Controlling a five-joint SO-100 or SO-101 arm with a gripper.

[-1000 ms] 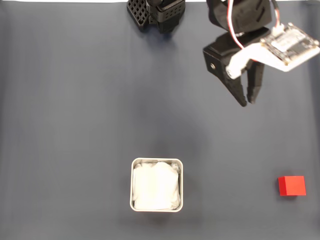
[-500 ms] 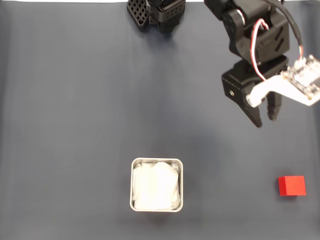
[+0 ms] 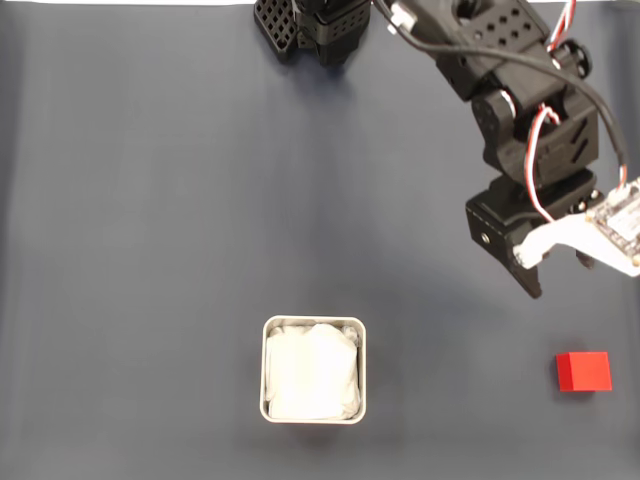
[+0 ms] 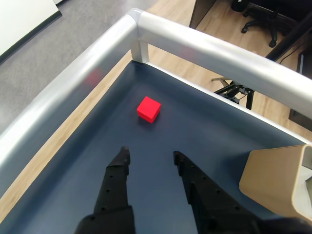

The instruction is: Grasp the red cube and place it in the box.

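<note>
The red cube point(image 3: 583, 371) lies on the dark blue mat near the lower right edge of the fixed view. In the wrist view the red cube point(image 4: 148, 108) sits a short way beyond the fingertips. My gripper point(image 3: 556, 280) hovers above and slightly left of the cube, partly hidden under the white camera board. The wrist view shows the gripper point(image 4: 151, 155) open, both black fingers spread with nothing between them. The box point(image 3: 266, 384), a small square tin lined with crumpled white paper, stands at the bottom centre, well left of the gripper.
The arm's black base point(image 3: 315, 30) stands at the top edge. A silver metal rail point(image 4: 195, 44) borders the mat just behind the cube in the wrist view. The tan side of the box sits at the right there. Bare mat lies between cube and box.
The arm has stretched out, carrying the gripper down and to the right in the fixed view, closer to the red cube. Cube and box have not moved.
</note>
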